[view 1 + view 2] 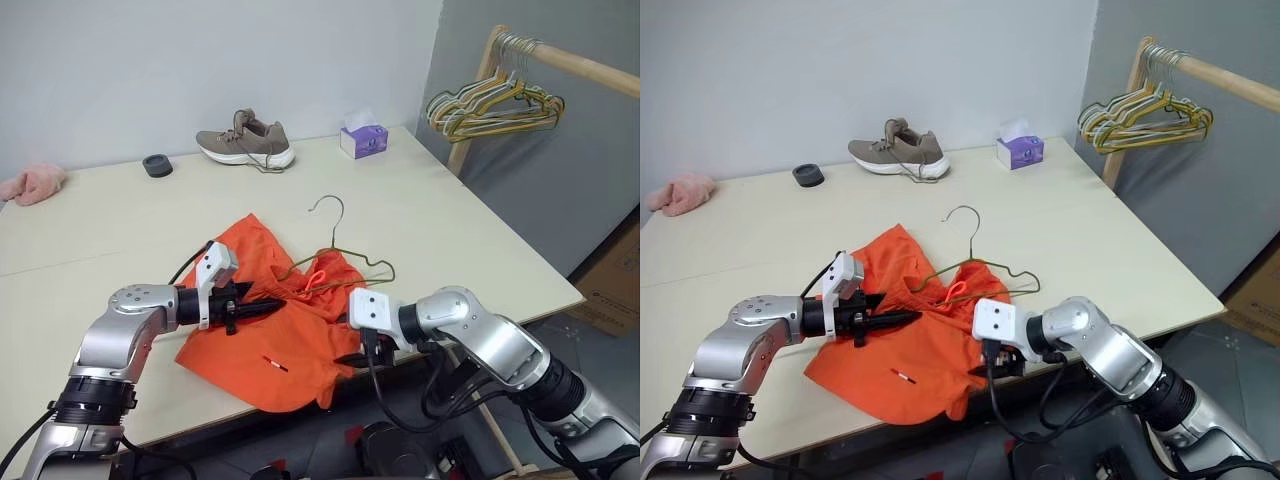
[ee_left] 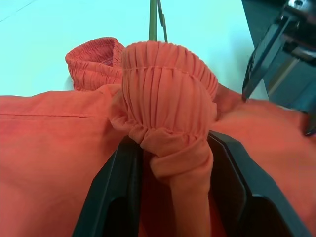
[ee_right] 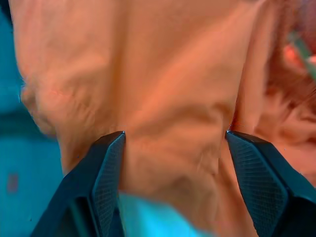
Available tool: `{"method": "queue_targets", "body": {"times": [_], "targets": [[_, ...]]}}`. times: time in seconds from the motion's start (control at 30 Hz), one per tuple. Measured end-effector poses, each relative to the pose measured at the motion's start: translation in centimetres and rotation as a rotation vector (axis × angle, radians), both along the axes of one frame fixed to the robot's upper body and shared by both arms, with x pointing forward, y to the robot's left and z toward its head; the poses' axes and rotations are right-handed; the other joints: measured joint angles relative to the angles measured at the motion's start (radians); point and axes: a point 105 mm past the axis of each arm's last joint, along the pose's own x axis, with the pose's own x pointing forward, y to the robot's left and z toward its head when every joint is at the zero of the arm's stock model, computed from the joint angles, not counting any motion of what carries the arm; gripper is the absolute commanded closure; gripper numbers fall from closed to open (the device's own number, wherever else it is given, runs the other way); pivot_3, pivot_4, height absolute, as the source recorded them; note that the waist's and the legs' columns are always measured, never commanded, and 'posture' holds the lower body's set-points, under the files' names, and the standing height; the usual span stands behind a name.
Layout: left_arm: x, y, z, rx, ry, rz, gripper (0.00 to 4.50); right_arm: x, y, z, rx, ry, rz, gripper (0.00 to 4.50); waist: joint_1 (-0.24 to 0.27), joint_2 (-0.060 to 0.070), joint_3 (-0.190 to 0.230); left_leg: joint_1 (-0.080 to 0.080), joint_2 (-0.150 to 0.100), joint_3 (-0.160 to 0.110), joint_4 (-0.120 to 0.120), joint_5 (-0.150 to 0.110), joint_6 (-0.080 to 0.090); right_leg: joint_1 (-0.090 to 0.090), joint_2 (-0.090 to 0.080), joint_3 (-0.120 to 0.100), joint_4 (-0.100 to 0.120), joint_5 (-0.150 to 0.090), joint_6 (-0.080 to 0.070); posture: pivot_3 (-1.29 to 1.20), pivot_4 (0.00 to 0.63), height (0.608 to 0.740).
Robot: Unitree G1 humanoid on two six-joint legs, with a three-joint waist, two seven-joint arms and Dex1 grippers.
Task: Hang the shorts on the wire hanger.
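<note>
The orange shorts lie crumpled near the table's front edge. The wire hanger lies flat on the table, its hook pointing away from me and its lower part resting on the shorts by the orange drawstring. My left gripper reaches in from the left and is closing on a bunched fold of the gathered waistband, which fills the gap between its fingers. My right gripper hovers at the right edge of the shorts, open, with orange cloth just beyond its fingertips and nothing pinched.
At the table's far side sit a tan shoe, a purple tissue box, a black round object and a pink cloth. A wooden rack with several coloured hangers stands beyond the table's right edge, a cardboard box below it.
</note>
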Motion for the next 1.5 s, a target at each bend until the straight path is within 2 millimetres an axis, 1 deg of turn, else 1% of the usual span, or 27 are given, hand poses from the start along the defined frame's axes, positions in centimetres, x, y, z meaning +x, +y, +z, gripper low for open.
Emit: {"method": "queue_targets", "body": {"times": [0.1, 0.13, 0.4, 0.5, 0.63, 0.67, 0.7, 0.73, 0.77, 0.83, 0.9, 1.03, 1.1, 1.17, 1.23, 1.3, 1.4, 1.43, 1.5], "targets": [[0.0, 0.0, -0.1, 0.002, 0.003, -0.001, 4.37, 0.3, -0.4, -0.5, -0.06, -0.076, 0.054, 1.03, -0.002, 0.0, 0.0, 0.0, 0.0, 0.0, 0.0, 0.0, 0.0, 0.0, 0.0, 0.0, 0.0, 0.0, 0.0, -0.28, 0.013, 0.74], [0.0, 0.0, -0.1, 0.002, 0.003, -0.001, 4.48, 0.4, -0.4, -0.6, -0.072, -0.096, 0.071, 1.03, -0.003, 0.0, 0.0, 0.0, 0.0, 0.0, 0.0, 0.0, 0.0, 0.0, 0.0, 0.0, 0.0, 0.0, 0.0, -0.28, 0.013, 0.74], [0.0, -0.1, -0.2, -0.001, 0.01, -0.003, 4.48, 0.6, -0.5, -0.6, -0.105, -0.194, 0.148, 1.03, -0.003, 0.0, 0.0, 0.0, 0.0, 0.0, 0.0, 0.0, 0.0, 0.0, 0.0, 0.0, 0.0, 0.0, 0.0, -0.28, 0.013, 0.74], [0.0, -0.2, -0.2, -0.005, 0.012, -0.004, 4.48, 0.4, -1.0, -0.7, -0.106, -0.191, 0.152, 1.03, -0.002, 0.0, 0.0, 0.0, 0.0, 0.0, 0.0, 0.0, 0.0, 0.0, 0.0, 0.0, 0.0, 0.0, 0.0, -0.28, 0.013, 0.74], [0.0, -0.3, 0.0, -0.019, 0.018, -0.002, 4.48, 0.5, -1.4, 0.0, -0.069, -0.178, 0.123, 1.03, -0.002, 0.0, 0.0, 0.0, 0.0, 0.0, 0.0, 0.0, 0.0, 0.0, 0.0, 0.0, 0.0, 0.0, 0.0, -0.28, 0.011, 0.74], [0.1, -0.2, 0.2, -0.042, 0.025, 0.008, 4.48, 0.5, -1.3, 0.6, -0.014, -0.143, 0.084, 1.03, -0.002, -0.001, 0.0, 0.0, 0.0, -0.001, 0.0, 0.0, 0.0, 0.0, 0.0, -0.001, 0.0, 0.0, 0.0, -0.28, 0.009, 0.74], [0.3, 0.0, 0.9, -0.08, 0.024, 0.034, 4.48, 0.7, -1.2, 1.9, 0.077, -0.1, 0.019, 1.03, -0.002, -0.001, 0.0, 0.0, 0.0, -0.001, 0.0, 0.0, 0.0, 0.0, 0.0, -0.001, 0.001, 0.0, 0.0, -0.28, 0.008, 0.74], [0.6, 0.1, 1.6, -0.102, 0.015, 0.048, 4.48, 1.1, -1.2, 2.9, 0.132, -0.089, -0.021, 1.03, -0.002, -0.001, 0.0, 0.0, 0.0, -0.001, 0.0, 0.0, 0.0, 0.0, 0.0, -0.001, 0.001, 0.0, 0.0, -0.28, 0.008, 0.74], [1.0, 0.3, 2.7, -0.136, -0.002, 0.059, 4.48, 1.8, -1.5, 4.2, 0.195, -0.079, -0.078, 1.03, -0.002, -0.002, 0.0, 0.0, 0.0, -0.001, 0.0, 0.0, 0.0, 0.001, 0.0, -0.001, 0.001, 0.0, 0.0, -0.28, 0.006, 0.74], [1.1, 0.3, 4.3, -0.173, -0.029, 0.062, 4.48, 2.9, -2.2, 5.2, 0.245, -0.073, -0.171, 1.03, -0.002, -0.003, -0.002, 0.0, 0.0, -0.001, 0.0, 0.0, 0.0, 0.001, 0.0, -0.001, 0.0, 0.0, 0.0, -0.28, 0.004, 0.74], [0.7, 0.2, 5.0, -0.196, -0.023, 0.048, 4.48, 4.5, -3.0, 5.7, 0.306, -0.048, -0.304, 1.03, -0.004, -0.003, -0.002, 0.0, 0.0, -0.001, 0.0, 0.0, 0.0, 0.001, 0.0, 0.0, 0.0, 0.0, 0.0, -0.28, 0.001, 0.74], [0.3, -0.2, 5.4, -0.245, 0.017, 0.026, 4.48, 7.2, -4.2, 5.6, 0.376, 0.018, -0.52, 1.03, -0.004, -0.002, -0.002, 0.0, 0.0, -0.001, 0.0, 0.0, 0.0, 0.001, 0.0, 0.0, 0.001, 0.0, 0.0, -0.27, 0.0, 0.74], [0.3, 0.1, 5.6, -0.251, 0.023, 0.033, 4.48, 7.9, -4.8, 5.5, 0.387, 0.029, -0.584, 1.03, -0.003, -0.002, -0.002, 0.0, 0.0, -0.001, 0.0, 0.0, 0.0, 0.001, 0.0, 0.0, 0.001, 0.0, 0.0, -0.27, 0.0, 0.74], [0.2, 0.4, 5.8, -0.235, 0.019, 0.04, 4.48, 8.0, -4.9, 5.3, 0.389, 0.043, -0.595, 1.03, -0.003, -0.002, -0.002, 0.0, 0.0, -0.001, -0.001, 0.0, 0.0, 0.0, 0.0, 0.0, 0.0, 0.0, 0.0, -0.27, 0.0, 0.74], [-0.2, 0.4, 5.6, -0.221, 0.021, 0.029, 4.48, 7.8, -4.7, 5.3, 0.391, 0.054, -0.575, 1.03, -0.004, -0.002, -0.002, 0.0, 0.0, 0.0, -0.001, 0.0, 0.0, 0.0, 0.0, 0.0, 0.0, 0.0, 0.0, -0.27, 0.0, 0.74], [-0.7, 0.4, 5.0, -0.216, 0.037, 0.023, 4.48, 7.2, -4.8, 5.2, 0.358, 0.048, -0.527, 1.03, -0.002, -0.002, -0.002, 0.0, 0.0, 0.0, -0.002, 0.0, 0.0, 0.0, 0.0, 0.0, 0.0, -0.001, -0.001, -0.27, 0.0, 0.74], [-1.5, 1.0, 3.5, -0.163, 0.065, 0.025, 4.48, 5.6, -5.5, 4.1, 0.264, 0.04, -0.431, 1.03, 0.001, -0.002, -0.002, 0.0, 0.0, 0.0, -0.002, 0.0, 0.0, 0.0, 0.0, 0.0, 0.0, -0.001, -0.002, -0.26, 0.0, 0.74], [-2.0, 1.4, 2.6, -0.122, 0.077, 0.022, 4.48, 5.0, -5.9, 3.6, 0.229, 0.044, -0.398, 1.03, 0.001, -0.002, -0.002, 0.0, 0.0, 0.0, -0.002, 0.0, 0.0, 0.0, 0.0, 0.0, 0.0, -0.001, -0.002, -0.27, 0.0, 0.74], [-2.6, 1.7, 1.7, -0.08, 0.089, 0.008, 4.48, 4.9, -6.3, 3.4, 0.199, 0.015, -0.374, 1.03, -0.002, -0.002, -0.002, 0.0, 0.0, 0.001, -0.002, 0.0, 0.0, 0.0, 0.0, 0.0, 0.0, -0.001, -0.002, -0.27, 0.0, 0.74]]}}
